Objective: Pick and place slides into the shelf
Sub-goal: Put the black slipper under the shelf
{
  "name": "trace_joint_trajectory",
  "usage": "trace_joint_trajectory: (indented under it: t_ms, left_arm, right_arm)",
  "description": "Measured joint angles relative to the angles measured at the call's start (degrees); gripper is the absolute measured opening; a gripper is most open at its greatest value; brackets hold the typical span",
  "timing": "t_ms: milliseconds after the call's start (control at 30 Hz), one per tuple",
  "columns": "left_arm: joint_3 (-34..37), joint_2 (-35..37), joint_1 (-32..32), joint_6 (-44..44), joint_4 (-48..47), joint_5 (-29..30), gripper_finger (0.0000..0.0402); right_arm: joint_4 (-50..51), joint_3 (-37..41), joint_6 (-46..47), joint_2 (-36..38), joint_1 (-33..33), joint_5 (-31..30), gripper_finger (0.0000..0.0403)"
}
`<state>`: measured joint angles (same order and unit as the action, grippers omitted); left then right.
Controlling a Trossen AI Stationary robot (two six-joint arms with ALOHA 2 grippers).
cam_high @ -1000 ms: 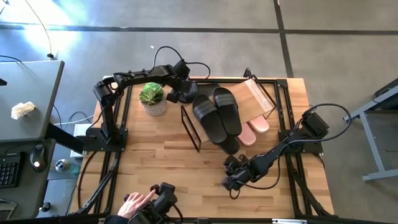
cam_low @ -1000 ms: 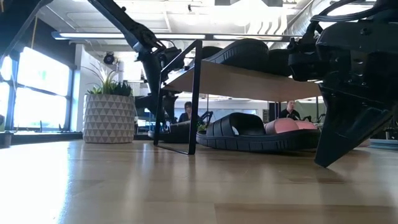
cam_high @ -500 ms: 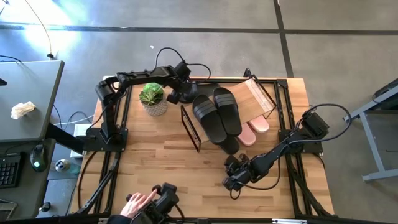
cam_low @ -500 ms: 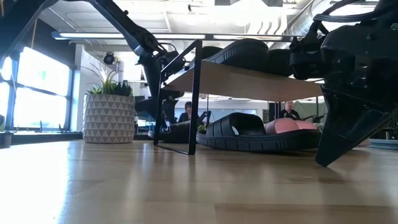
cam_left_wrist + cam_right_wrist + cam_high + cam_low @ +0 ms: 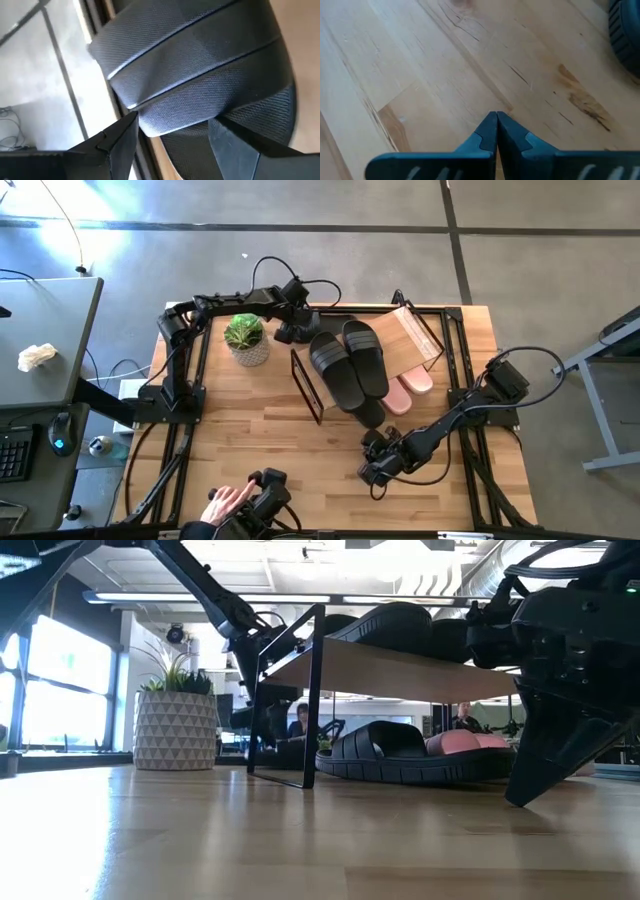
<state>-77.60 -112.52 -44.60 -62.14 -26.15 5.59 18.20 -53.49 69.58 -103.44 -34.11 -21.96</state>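
From above, two black slides [image 5: 348, 363] lie side by side on the shelf [image 5: 412, 335] board, two pink slides [image 5: 408, 390] poking out beneath it; the left gripper [image 5: 297, 332] sits just behind the shelf beside the potted plant [image 5: 245, 339], and the right gripper [image 5: 368, 473] rests well in front of the shelf. Low down, another black slide [image 5: 400, 755] lies under the shelf. The left wrist view shows fingers [image 5: 117, 140] spread apart, flanking a ribbed strap without gripping it. The right wrist view shows fingers [image 5: 487, 135] pressed together, empty, over the table [image 5: 445, 70].

Bare worktop [image 5: 250, 440] lies open in front of the shelf [image 5: 400, 340]; two black slides [image 5: 348, 360] crowd its board, pink slides [image 5: 408, 388] fill underneath, the potted plant [image 5: 246, 338] blocks the left side (just beside the left gripper [image 5: 298, 332])
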Motion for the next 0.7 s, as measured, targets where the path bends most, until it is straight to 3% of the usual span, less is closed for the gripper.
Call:
trace_joint_trajectory:
  t_ms: [300,700]
  left_arm:
    - [-0.02,-1.13,0.04,1.75,1.95,0.99,0.0219]
    - [-0.02,-1.17,-0.02,7.16,2.44,0.25,0.0151]
  right_arm:
    - [0.21,0.0,0.0,0.01,0.0,-0.02,0.0]
    - [0.24,0.0,0.02,0.01,0.07,-0.28,0.0]
